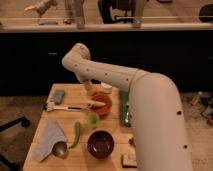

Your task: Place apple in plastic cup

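The white arm reaches in from the right, and its gripper [87, 86] hangs down at the far side of the wooden table [50, 120], just behind the orange bowl [103, 105]. A small orange-red round thing, seemingly the apple [95, 91], sits right beside the gripper at the bowl's back rim. I cannot tell whether the gripper touches it. The small green plastic cup [93, 119] stands upright in front of the bowl, near the table's middle, apart from the gripper.
A dark bowl [100, 143] stands near the front. A green pepper [76, 134], a grey cloth [49, 140] and a spoon [60, 148] lie front left. A brush [65, 106] and a grey-blue sponge [59, 96] lie left. The arm partly hides a green tray [125, 107].
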Robot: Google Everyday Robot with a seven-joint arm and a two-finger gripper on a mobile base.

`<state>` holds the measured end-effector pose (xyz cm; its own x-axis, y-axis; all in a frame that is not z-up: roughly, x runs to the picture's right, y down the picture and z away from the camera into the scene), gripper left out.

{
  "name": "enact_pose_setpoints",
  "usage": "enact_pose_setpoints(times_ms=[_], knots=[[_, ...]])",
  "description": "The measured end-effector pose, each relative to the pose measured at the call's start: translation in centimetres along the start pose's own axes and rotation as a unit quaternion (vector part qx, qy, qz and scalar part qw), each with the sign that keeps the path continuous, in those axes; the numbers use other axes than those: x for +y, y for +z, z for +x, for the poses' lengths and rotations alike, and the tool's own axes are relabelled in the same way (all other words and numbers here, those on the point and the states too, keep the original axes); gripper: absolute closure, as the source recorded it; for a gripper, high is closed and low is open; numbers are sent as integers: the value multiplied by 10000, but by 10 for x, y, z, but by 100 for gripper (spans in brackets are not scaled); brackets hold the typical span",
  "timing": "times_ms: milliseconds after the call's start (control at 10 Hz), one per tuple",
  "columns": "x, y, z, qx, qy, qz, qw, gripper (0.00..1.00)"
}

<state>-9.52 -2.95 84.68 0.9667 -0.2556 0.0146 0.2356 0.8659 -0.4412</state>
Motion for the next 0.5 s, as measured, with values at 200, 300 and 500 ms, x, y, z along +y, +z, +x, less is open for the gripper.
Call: enact_pose_setpoints(times_ms=[200, 300, 500], knots=[[-5, 6, -6, 130, 178, -211, 9995, 20], [-7, 9, -9, 176, 316, -320, 9988, 20], [-5, 20, -3, 254, 868, -605, 9941, 20]])
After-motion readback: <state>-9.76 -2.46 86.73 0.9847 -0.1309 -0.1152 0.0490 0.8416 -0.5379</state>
